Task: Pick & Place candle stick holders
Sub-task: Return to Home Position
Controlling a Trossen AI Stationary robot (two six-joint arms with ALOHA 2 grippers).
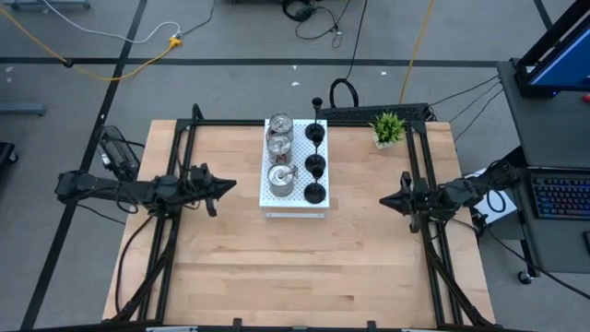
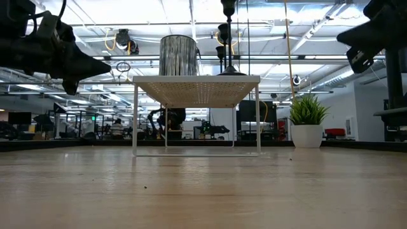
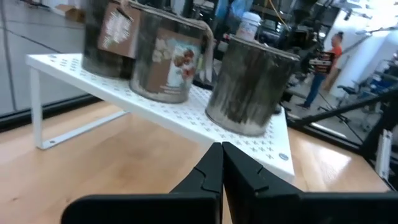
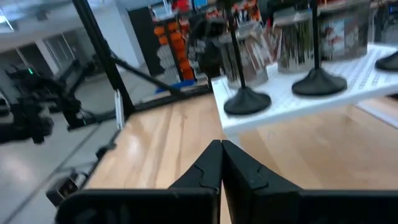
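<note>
From above we count three silver holders [image 1: 279,145] and three black holders [image 1: 316,166], in two rows on the shelf [image 1: 295,208], so placing looks done

The left gripper [image 1: 224,190] and right gripper [image 1: 387,199] hang well apart at either side, we judge to stay clear of it

In the low view the shelf stands free

Each wrist view shows its gripper closed on nothing

Level across the wooden table [image 2: 203,191]: the white perforated shelf [image 2: 197,86] stands mid-table on thin legs, a silver candle stick holder [image 2: 179,56] on its left side, a black holder [image 2: 232,71] on its right. Far right, a potted plant [image 2: 308,111]. High up, the left gripper [image 2: 105,65] hangs at left, the right gripper [image 2: 343,37] at right.
</note>
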